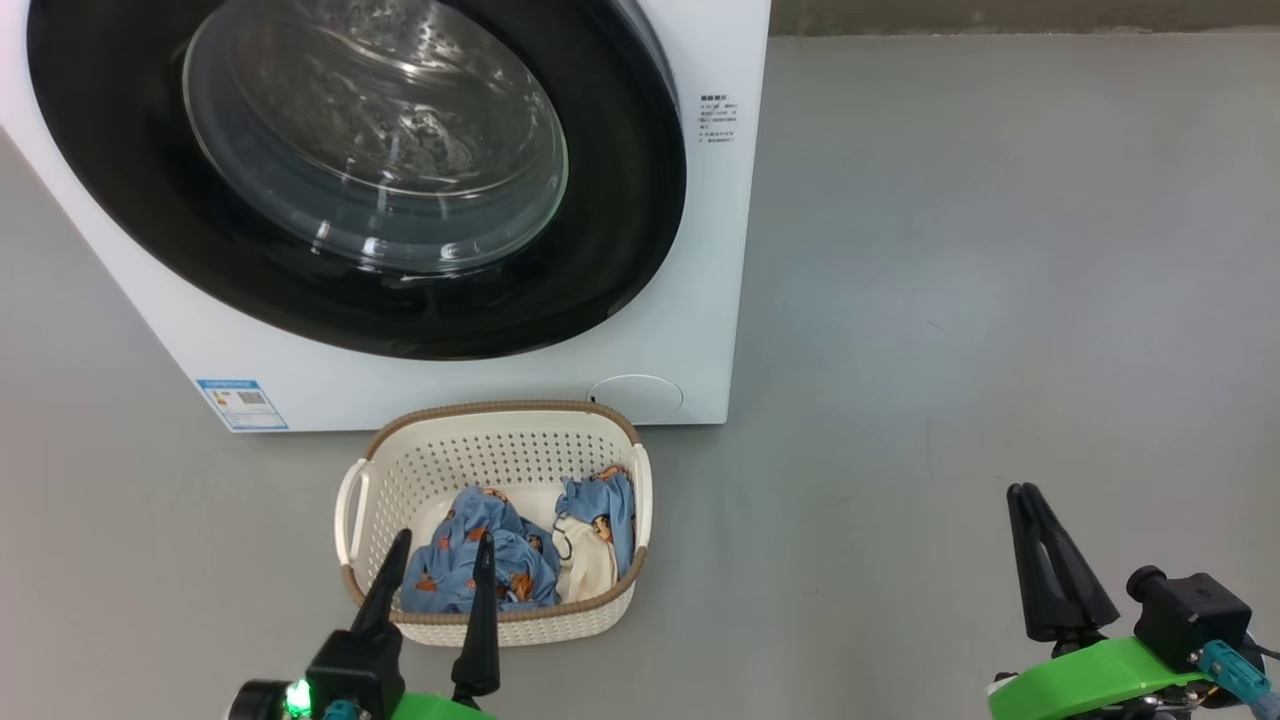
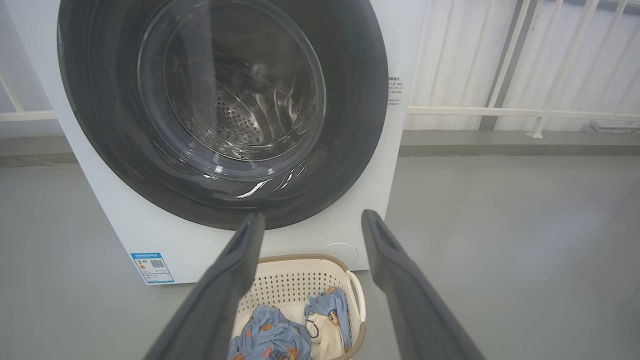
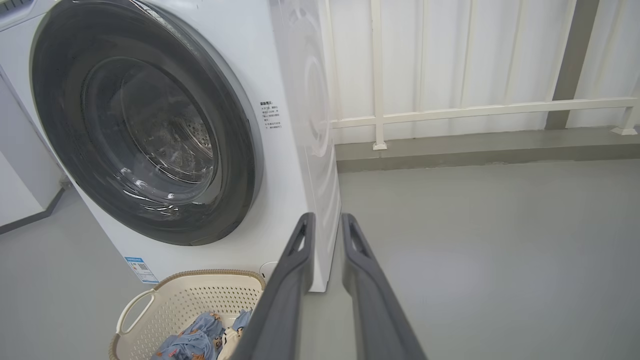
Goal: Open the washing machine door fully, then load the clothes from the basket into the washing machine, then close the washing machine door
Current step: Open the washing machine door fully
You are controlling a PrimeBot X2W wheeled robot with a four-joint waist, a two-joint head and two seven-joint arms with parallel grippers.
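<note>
**Door shut, laundry waiting: opening is the first job**

Starting at the left, my left claw (image 1: pixel 443 540) hangs over the near end of the basket (image 1: pixel 500 408) with its fingers spread wide and nothing between them. The basket sits on the grey floor (image 1: pixel 950 300) just in front of the washer (image 1: pixel 700 300), toward its right corner. The clothes (image 1: pixel 440 575) are bunched in its bottom, blue printed fabric with a cream piece on the right.

Behind it, the door (image 1: pixel 360 170) lies flush against the white front. It is a glossy black ring round a bulging glass bowl, and the steel drum shows through (empty, as far as I can see).

So I judge that we are at step one, with nothing loaded yet. The next move calls for a purchase on the door's edge, but I can't make out a handle.

Far right, my right claw (image 1: pixel 1022 490) hovers over bare floor, well apart from everything. Its fingers are drawn close and hold nothing. They are not fully pressed together.
</note>
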